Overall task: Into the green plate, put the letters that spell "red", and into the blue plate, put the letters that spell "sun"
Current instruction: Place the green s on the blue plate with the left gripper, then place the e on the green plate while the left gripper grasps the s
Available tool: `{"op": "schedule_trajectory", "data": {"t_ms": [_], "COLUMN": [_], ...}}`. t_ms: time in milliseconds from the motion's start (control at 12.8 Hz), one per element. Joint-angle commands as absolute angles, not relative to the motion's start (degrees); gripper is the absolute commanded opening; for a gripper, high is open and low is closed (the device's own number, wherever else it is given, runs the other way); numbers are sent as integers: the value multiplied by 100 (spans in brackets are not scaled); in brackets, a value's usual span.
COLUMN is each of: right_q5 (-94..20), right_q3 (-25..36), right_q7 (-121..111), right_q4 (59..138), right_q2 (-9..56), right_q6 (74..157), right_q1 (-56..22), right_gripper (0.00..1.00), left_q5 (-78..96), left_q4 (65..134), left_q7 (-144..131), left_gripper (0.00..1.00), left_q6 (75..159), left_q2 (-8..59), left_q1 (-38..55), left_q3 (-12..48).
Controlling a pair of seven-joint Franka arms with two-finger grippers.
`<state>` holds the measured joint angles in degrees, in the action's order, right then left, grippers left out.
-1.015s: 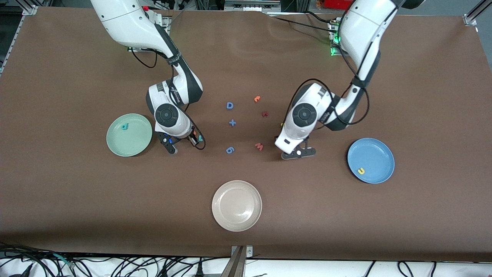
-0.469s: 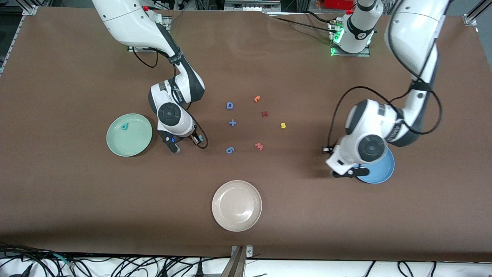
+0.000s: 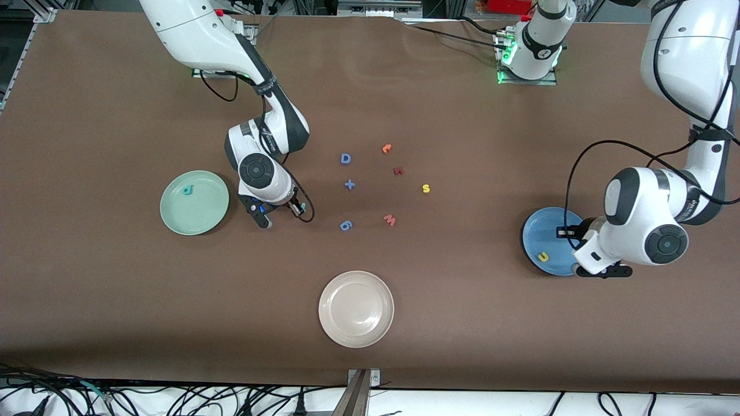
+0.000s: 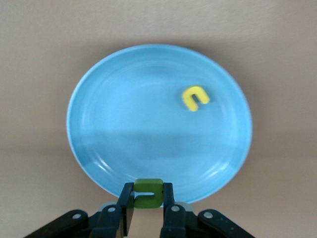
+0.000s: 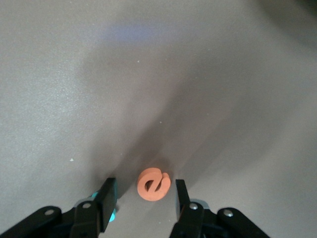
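My left gripper is pinched tight on the dark green "u", and it hangs over the rim of the blue plate, at the edge farther from the front camera; the yellow "n" already lies inside that plate; my right gripper has its jaws partly open, one on each side of the orange "e", which lies flat on the table between them and is not squeezed yet; a bit of teal shows by one of those fingers, but I cannot tell what it is; this gripper is low, just beside the green plate, and the teal "d" sits in that plate; the yellow "s" waits on the table in the middle, well apart from both plates; so I think each plate has one letter, a second is on its way for each, and the "s" and the "r" are left to do.
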<state>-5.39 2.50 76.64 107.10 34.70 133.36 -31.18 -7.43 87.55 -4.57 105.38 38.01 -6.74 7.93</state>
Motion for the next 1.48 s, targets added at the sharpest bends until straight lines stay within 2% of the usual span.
{"op": "schedule_trajectory", "data": {"t_ms": [0,78,234,312,625,781,937,1171,1327,1406], "right_q5": [-615,-615,-615,-615,-615,-606,-606,-606,-606,-606], "right_q3": [229,229,229,229,237,272,299,395,596,772], "right_q7": [7717,7717,7691,7682,7690,7603,7437,6840,6200,5857], "right_q4": [10793,10793,10784,10784,10767,10653,10538,10538,10538,10538], "right_q2": [3489,3481,3480,3480,3437,3253,3025,2664,2479,2426], "right_q6": [13289,13289,13289,13289,13272,12826,12342,11823,11419,11269], "right_q1": [-3138,-3138,-3138,-3138,-3138,-3094,-3006,-2717,-2558,-2549], "right_gripper": [42,38,12,6,5,5,5,5,5,5], "left_q5": [-1019,-1011,-993,-932,-484,-501,-571,-571,-589,-685], "left_q4": [8701,8701,8710,8710,8797,8981,9524,10772,11073,11170], "left_q7": [-413,-404,-413,-474,-1097,-1754,-2231,-2634,-3589,-4099], "left_gripper": [78,100,100,100,100,100,100,100,100,100], "left_q6": [10520,10512,10503,10503,10582,10765,11334,12416,12795,12962], "left_q2": [3929,3894,3885,3885,3832,3762,3561,2972,2935,2936], "left_q1": [-677,-685,-694,-642,-527,-527,-527,-527,-449,-179], "left_q3": [870,870,888,914,1448,1949,2293,2574,2951,2953]}}
